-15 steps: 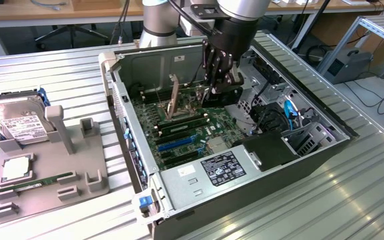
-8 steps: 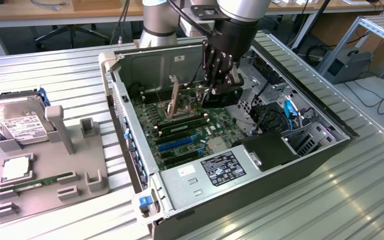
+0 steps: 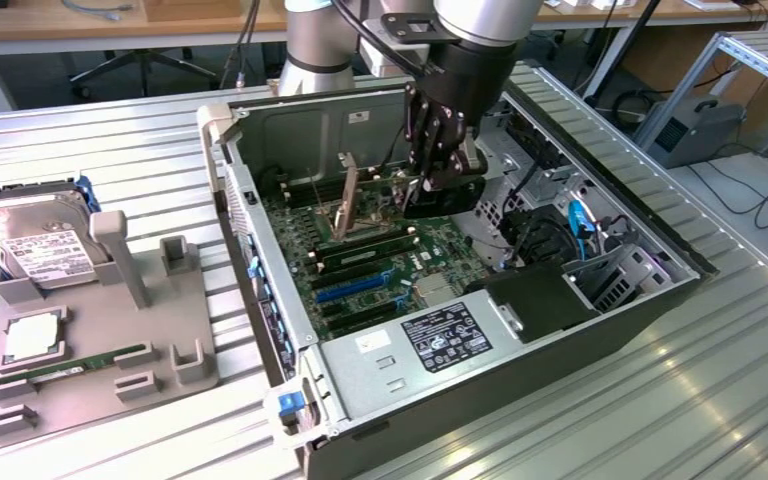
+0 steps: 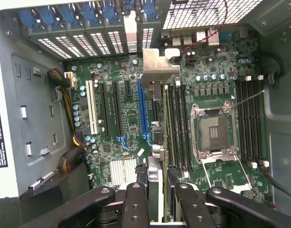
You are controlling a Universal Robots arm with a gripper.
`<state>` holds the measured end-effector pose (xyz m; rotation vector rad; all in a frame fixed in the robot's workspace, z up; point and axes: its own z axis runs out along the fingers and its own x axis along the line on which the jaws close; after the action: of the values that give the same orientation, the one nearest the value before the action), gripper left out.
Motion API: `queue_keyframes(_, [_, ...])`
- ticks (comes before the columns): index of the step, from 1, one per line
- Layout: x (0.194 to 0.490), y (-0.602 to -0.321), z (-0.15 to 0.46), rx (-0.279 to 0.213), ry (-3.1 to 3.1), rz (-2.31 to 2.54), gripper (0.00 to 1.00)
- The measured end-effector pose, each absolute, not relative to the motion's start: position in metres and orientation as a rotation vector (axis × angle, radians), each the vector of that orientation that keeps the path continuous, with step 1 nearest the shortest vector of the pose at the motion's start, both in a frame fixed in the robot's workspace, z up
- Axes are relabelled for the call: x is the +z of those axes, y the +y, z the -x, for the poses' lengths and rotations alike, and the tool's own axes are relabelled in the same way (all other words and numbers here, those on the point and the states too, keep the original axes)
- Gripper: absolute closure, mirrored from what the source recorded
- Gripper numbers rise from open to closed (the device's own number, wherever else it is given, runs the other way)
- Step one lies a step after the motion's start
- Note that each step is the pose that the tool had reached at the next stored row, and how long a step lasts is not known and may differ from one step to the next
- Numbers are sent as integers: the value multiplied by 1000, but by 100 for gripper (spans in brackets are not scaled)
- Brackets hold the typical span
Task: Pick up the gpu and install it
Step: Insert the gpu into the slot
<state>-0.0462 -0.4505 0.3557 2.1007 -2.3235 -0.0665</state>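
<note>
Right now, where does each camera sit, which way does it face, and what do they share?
Exterior view: off the arm, high, looking down slantwise into the open computer case; arm and end effector show.
Wrist view: on the wrist, facing the motherboard; its fingers grip the gpu.
Shared: computer case, motherboard, end effector, gpu.

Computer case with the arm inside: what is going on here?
The robot's gripper is inside the open computer case and holds the gpu on edge above the motherboard, silver bracket toward the rear slots. Whether the card sits in a slot I cannot tell. Outside, a hard drive and a memory stick rest on a grey holder.
</note>
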Motion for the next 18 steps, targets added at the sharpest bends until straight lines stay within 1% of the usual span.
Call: queue_keyframes(18, [353,-453,47,-66,-2323,-2101,73])
